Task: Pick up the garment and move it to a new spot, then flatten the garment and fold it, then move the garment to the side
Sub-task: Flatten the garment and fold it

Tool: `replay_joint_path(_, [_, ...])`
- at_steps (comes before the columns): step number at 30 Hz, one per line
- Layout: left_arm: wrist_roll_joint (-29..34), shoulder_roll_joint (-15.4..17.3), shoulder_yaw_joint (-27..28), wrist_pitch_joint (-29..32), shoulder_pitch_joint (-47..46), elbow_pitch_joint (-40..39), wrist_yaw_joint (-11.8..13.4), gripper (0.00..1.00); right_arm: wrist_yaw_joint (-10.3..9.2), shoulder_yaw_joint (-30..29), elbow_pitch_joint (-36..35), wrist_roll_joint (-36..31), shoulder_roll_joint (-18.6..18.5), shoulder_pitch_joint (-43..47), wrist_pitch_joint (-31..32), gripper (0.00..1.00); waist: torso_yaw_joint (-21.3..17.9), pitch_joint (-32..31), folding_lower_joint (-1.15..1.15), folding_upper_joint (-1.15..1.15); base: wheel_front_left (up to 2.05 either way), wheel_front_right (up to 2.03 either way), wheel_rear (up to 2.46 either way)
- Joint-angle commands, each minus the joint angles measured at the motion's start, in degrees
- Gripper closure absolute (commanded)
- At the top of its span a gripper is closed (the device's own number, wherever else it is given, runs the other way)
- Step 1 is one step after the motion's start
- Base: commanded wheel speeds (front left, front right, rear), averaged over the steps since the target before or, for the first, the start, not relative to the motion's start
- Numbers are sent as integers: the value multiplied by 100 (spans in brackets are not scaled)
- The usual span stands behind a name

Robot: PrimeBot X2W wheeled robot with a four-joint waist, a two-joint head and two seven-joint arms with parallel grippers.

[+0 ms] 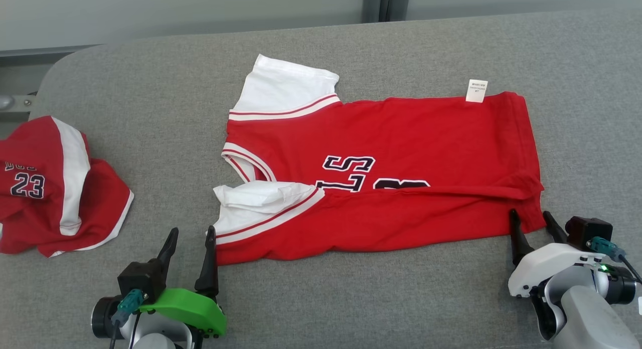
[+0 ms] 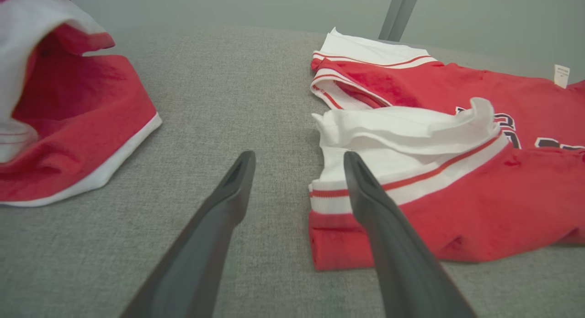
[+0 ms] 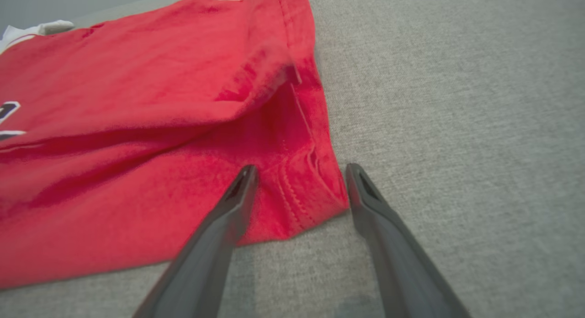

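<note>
The red short-sleeved cloth jersey with white sleeves and dark lettering (image 1: 381,173) is lying spread across the middle of the grey fabric-covered table (image 1: 150,113), its sleeves pointing to my left and its hem to my right, with the long edge nearest me folded up over the print. I am holding my left gripper (image 1: 193,231) at the near sleeve-side corner, fingers spread wide and gripping nothing: in my left wrist view one finger is crossing in front of the striped white cuff while the other is hanging over bare grey cloth. I am holding my right gripper (image 1: 529,213) at the near hem corner, fingers likewise wide apart, with the stitched red corner lying between them in my right wrist view; whether they are touching it I cannot tell. A small white label (image 1: 476,91) is sticking out at the far edge. A crumpled red-and-white garment numbered 23 (image 1: 55,188) is lying well apart at my far left.
</note>
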Motion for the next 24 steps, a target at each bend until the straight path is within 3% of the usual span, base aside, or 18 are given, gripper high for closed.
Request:
replay_joint_path(1, [28,16,35,-1,-41,24,2,0,-8,12,75,-28,19,17,9,44,15,13,0,0,0,0,0])
replay_joint_path(3, [50,16,31,-1,-50,52,-3,0,-8,21,113,-19,16,15,10,94,23,26,0,0,0,0,0])
replay_joint_path(4, [47,16,33,-1,-53,65,-3,0,-8,33,118,-14,12,15,11,100,24,33,0,0,0,0,0])
replay_joint_path(24, [-464,16,-302,-1,-84,682,-92,0,-11,150,-254,72,-187,210,10,100,-155,57,0,0,0,0,0])
